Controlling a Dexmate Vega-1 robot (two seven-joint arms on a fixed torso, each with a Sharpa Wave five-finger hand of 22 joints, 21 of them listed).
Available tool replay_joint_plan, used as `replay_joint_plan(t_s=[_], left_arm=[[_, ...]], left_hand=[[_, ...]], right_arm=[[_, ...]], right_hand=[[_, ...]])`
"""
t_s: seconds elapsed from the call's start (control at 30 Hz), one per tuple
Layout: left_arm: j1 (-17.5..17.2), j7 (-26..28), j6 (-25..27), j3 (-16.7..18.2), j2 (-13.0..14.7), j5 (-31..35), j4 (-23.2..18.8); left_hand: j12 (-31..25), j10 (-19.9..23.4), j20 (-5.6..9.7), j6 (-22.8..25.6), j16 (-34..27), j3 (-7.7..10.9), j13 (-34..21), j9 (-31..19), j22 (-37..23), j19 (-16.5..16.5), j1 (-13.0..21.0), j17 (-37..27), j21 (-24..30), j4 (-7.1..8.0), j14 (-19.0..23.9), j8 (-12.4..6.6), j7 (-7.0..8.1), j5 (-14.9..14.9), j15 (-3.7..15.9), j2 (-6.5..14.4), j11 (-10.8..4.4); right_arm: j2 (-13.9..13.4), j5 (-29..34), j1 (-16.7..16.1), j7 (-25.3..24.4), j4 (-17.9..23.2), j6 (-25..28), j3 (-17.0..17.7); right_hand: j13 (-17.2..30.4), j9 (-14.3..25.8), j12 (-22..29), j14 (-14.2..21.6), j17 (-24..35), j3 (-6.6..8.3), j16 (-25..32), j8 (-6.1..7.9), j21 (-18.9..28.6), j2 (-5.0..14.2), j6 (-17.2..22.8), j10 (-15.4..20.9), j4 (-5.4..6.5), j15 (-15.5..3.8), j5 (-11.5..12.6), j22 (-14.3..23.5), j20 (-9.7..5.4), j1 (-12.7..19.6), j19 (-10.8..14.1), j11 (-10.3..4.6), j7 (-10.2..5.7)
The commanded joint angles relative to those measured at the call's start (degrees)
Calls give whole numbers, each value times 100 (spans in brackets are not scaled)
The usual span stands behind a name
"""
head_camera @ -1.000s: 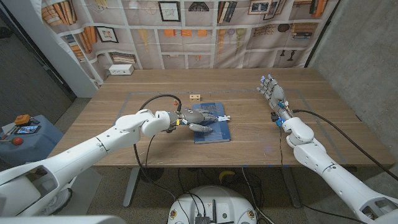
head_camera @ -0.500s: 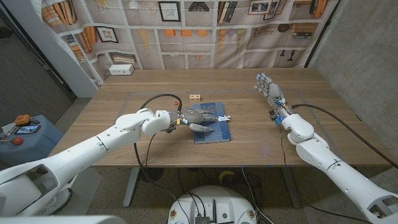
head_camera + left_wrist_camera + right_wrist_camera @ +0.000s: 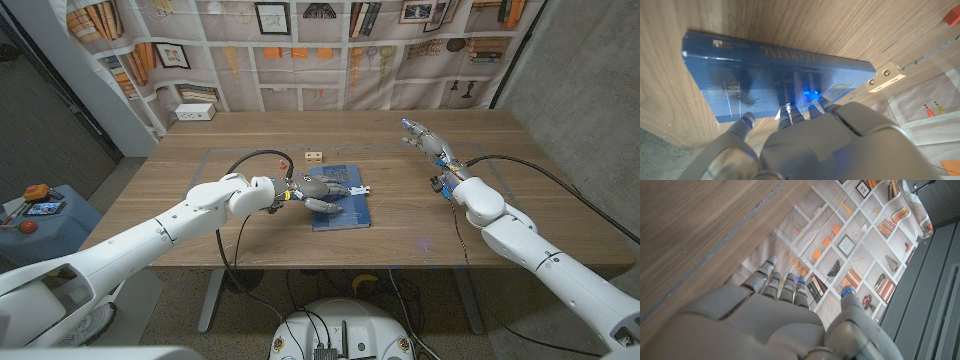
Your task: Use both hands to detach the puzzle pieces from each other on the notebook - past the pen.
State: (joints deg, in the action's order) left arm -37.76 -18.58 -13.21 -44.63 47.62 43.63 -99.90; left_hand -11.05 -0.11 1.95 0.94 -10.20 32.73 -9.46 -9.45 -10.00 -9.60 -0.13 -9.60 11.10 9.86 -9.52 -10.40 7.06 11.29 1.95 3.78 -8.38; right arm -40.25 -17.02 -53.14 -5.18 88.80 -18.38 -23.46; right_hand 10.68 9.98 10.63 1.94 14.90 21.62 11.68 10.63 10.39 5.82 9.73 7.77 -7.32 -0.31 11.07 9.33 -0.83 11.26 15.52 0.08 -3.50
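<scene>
Book at the table's middle, left hand over it, small block just behind, right hand toward the right edge.

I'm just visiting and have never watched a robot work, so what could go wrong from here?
The left robot hand rests alone on the blue notebook, while the right robot hand hovers open far to the side. With only one hand working, the notebook could slide on the table instead of staying put. The white piece at its fingertips looks small, so it could slip away. The wooden block nearby might get bumped.
</scene>
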Motion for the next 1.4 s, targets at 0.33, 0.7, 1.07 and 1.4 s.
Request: replay_joint_plan(t_s=[0.33, 0.7, 1.07, 1.4], left_arm=[[-14, -158, 166, -26, -16, 85, -135], [-51, -218, 243, -12, 5, 82, -221], [-162, -184, 347, 28, 62, 147, -384], [-203, -207, 404, 42, 75, 205, -459]], left_hand=[[-8, 42, 548, 36, -21, -16, -14, -15, -20, -1068, 4, -6, 57, -36, -533, -4, 3, 34, 650, 492, -8], [-17, 102, 540, 92, -23, -7, -15, -16, -20, -1040, 11, -4, 62, -47, -484, -12, -23, 34, 643, 495, 6], [-16, 141, 540, 136, -7, 1, -16, -18, -20, -1038, 15, -4, 57, -53, -485, -12, -47, 33, 644, 498, 39], [-14, 164, 545, 177, 3, 11, -17, -18, -19, -1053, 20, -3, 48, -60, -494, -17, -54, 33, 590, 504, 33]], right_arm=[[-642, 1276, -133, -290, 871, 932, -124], [-1050, 1818, -197, -185, 1439, 1507, -175], [-1467, 2420, -119, 216, 2149, 2411, -335], [-1642, 2802, 24, 614, 2586, 3141, -518]], right_hand=[[15, 30, 46, 20, -79, 108, -11, 74, 3, -132, 57, 8, -278, -26, -52, 17, 33, 386, -57, -73, -171], [27, 59, 25, -41, -163, 225, -35, 155, -23, -267, 208, -93, -372, 15, -19, 17, 63, 789, -203, -115, -257], [43, 97, 7, -193, -246, 419, -59, 172, -16, -447, 198, -303, -383, 237, 129, 17, 215, 1421, -335, -86, -264], [52, 119, -11, -370, -278, 507, -83, 143, -16, -618, 61, -511, -375, 356, 207, 19, 304, 1793, -435, -42, -235]])
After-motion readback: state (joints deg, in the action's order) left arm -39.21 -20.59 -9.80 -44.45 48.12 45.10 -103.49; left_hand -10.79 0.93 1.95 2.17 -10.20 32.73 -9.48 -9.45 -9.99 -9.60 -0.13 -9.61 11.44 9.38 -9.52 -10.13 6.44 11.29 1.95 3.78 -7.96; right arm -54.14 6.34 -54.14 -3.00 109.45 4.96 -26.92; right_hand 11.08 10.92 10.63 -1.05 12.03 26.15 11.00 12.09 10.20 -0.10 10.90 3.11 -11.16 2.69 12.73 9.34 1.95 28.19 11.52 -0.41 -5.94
